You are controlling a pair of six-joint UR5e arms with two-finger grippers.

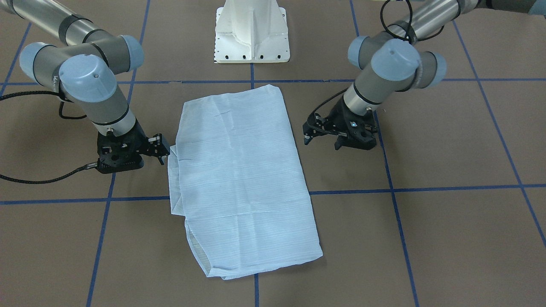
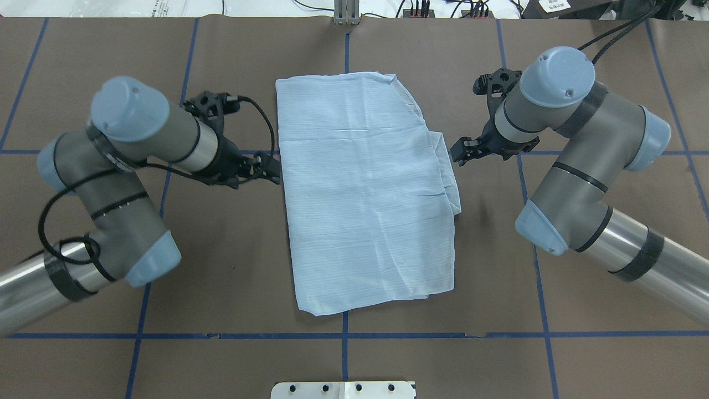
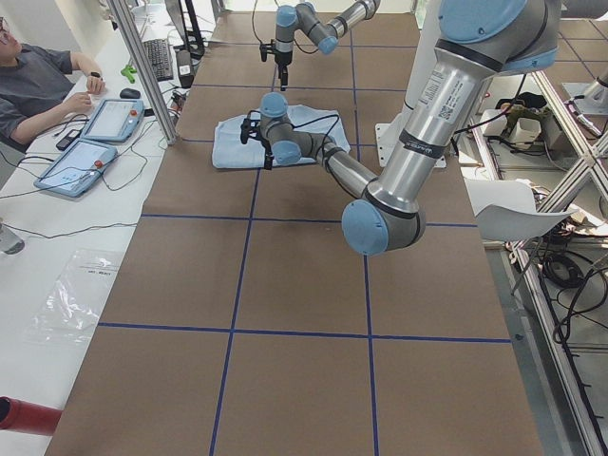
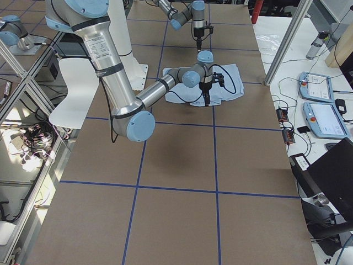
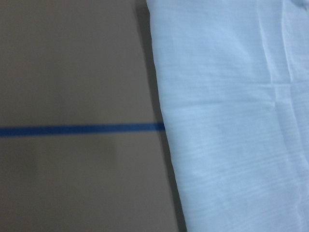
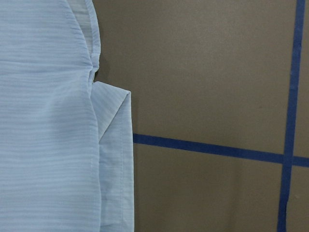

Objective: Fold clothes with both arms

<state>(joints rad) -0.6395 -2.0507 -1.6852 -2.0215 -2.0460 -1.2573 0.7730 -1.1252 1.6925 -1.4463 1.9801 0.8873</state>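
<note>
The light blue striped shirt (image 2: 365, 194) lies flat on the brown table, folded into a long rectangle. A narrow flap (image 6: 116, 154) sticks out of its edge on my right arm's side. My left gripper (image 2: 272, 169) hovers just off the shirt's left edge at mid-length, with its fingers apart and nothing between them; it also shows in the front view (image 1: 322, 143). My right gripper (image 2: 462, 152) sits close to the flap on the opposite edge (image 1: 161, 149), open and empty. Both wrist views show only the shirt (image 5: 231, 121) and the table, no fingers.
Blue tape lines (image 1: 426, 188) grid the brown table. The white pedestal base (image 1: 251, 34) stands at the robot's side of the shirt. A seated person (image 3: 38, 85) and two tablets (image 3: 85, 152) are at a side desk beyond the table's far edge.
</note>
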